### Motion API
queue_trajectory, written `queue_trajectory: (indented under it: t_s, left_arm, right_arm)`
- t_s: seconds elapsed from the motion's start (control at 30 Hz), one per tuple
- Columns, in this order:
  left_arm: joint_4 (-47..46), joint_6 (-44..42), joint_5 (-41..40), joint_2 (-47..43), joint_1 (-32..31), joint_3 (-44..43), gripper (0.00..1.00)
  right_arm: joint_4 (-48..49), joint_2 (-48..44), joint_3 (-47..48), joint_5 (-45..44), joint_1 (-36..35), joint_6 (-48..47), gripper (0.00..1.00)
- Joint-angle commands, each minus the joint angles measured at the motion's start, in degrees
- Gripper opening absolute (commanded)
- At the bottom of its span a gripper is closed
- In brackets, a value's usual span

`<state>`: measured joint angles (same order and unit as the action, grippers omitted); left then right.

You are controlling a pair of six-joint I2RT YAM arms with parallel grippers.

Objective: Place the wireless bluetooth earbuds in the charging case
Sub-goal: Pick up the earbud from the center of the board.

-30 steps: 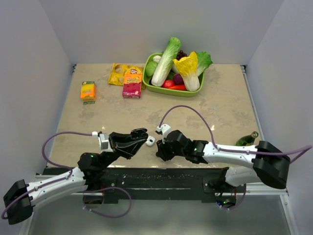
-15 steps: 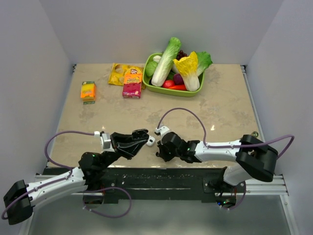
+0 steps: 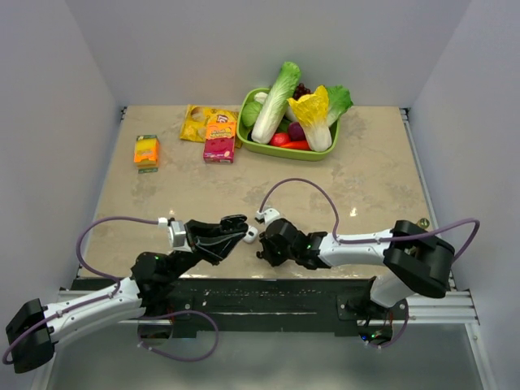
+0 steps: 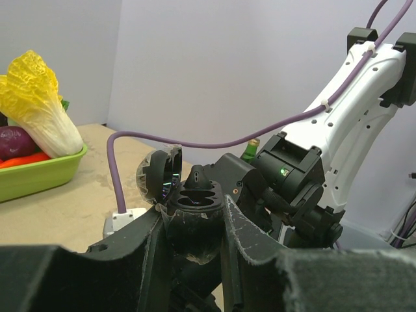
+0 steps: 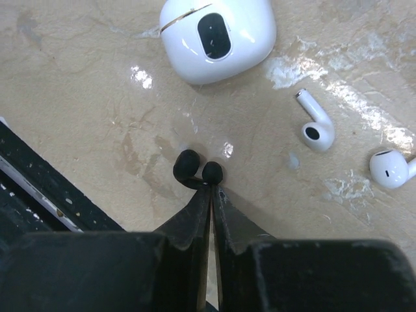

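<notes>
My left gripper is shut on a small black case with its lid open; a black cone-shaped piece stands at its far rim. My right gripper is shut on a tiny black earbud, just above the table. Beyond it lies a white charging case, lid shut. Two white earbuds lie loose to its right. In the top view the grippers nearly meet at the near edge, with the white case between them.
A green tray of vegetables stands at the back. A pink box, a yellow bag and an orange box lie at the back left. A green bottle's top shows behind the right arm.
The right arm has drawn in, its gripper shifting slightly left toward the left gripper, and now hides most of the green bottle. The left gripper has barely moved.
</notes>
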<state>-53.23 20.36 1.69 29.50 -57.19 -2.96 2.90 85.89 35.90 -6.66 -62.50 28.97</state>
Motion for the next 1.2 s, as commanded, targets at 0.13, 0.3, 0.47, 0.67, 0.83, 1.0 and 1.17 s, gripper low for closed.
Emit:
queue_trajectory:
  t_s: [0.13, 0.3, 0.47, 0.67, 0.83, 1.0, 1.17]
  left_arm:
    - [-1.08, -1.29, 0.15, -0.14, -0.38, 8.85, 0.00]
    - [-1.17, -1.38, 0.15, 0.30, -0.38, 8.59, 0.00]
    - [-1.26, -1.55, 0.15, 0.65, -0.29, 8.50, 0.00]
    - [-1.70, -1.38, 0.50, 1.18, -0.38, 8.32, 0.00]
    - [-1.26, -1.38, 0.59, 0.74, -0.38, 8.15, 0.00]
    - [0.06, -1.29, 0.59, -0.31, -0.38, 8.32, 0.00]
    - [-0.20, -1.29, 0.59, -0.23, -0.38, 8.41, 0.00]
  right_arm:
    - [1.41, 2.88, 2.59, -5.73, 4.22, -3.57, 0.19]
    - [-0.52, 0.87, 2.69, -7.93, 4.93, -4.45, 0.34]
    - [2.11, -4.05, 0.40, -5.57, 4.67, -3.14, 0.42]
    - [3.34, -2.39, 1.01, -4.42, 3.44, -1.82, 0.55]
    - [3.87, 0.86, 1.54, -4.42, 3.44, -0.15, 0.54]
    - [4.48, 2.26, 1.19, -4.07, 3.44, 0.12, 0.54]
    - [5.28, 3.58, 1.45, -2.49, 3.44, -0.49, 0.54]
